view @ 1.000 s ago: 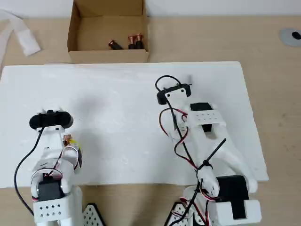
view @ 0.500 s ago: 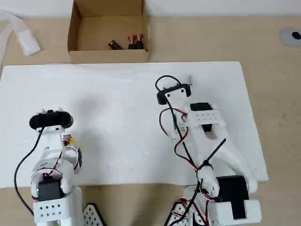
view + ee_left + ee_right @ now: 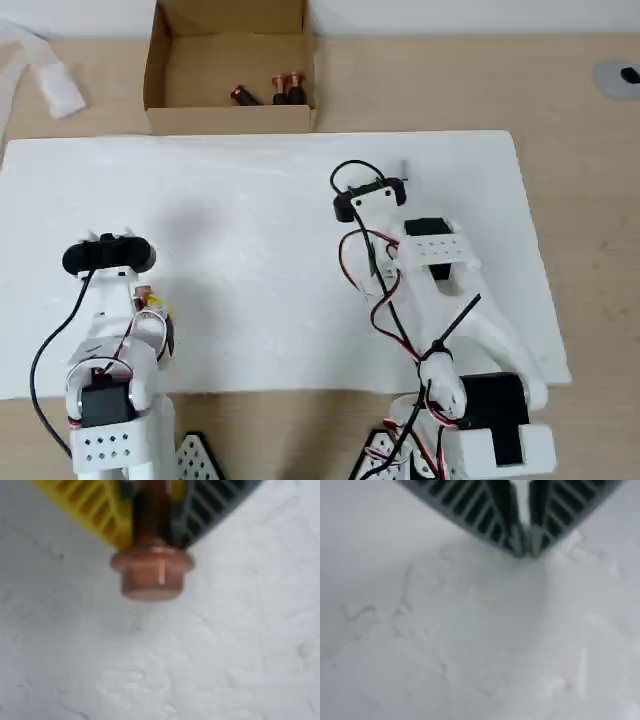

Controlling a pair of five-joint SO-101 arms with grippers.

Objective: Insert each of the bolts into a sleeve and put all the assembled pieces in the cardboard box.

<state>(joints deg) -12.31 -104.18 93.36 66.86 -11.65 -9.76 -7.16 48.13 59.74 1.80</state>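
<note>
You get bright, even light over the whole table from above, with no hard-edged shadow anywhere. The white foam sheet point(image 3: 260, 180) is close to washed out. One soft grey patch lies on it between the left arm point(image 3: 110, 330) and the cardboard box point(image 3: 155, 80). The box's inner walls are shaded and its floor is lit.

At the left gripper point(image 3: 152, 542), the bolt point(image 3: 152, 575) has a dull sheen on its head. A faint, diffuse shadow sits on the foam just past the fingertips point(image 3: 100, 510).

At the right gripper point(image 3: 522, 550), the dark fingers point(image 3: 470, 505) cast slight shade at their tips. The foam is greyer on one side of them and brighter on the other.
</note>
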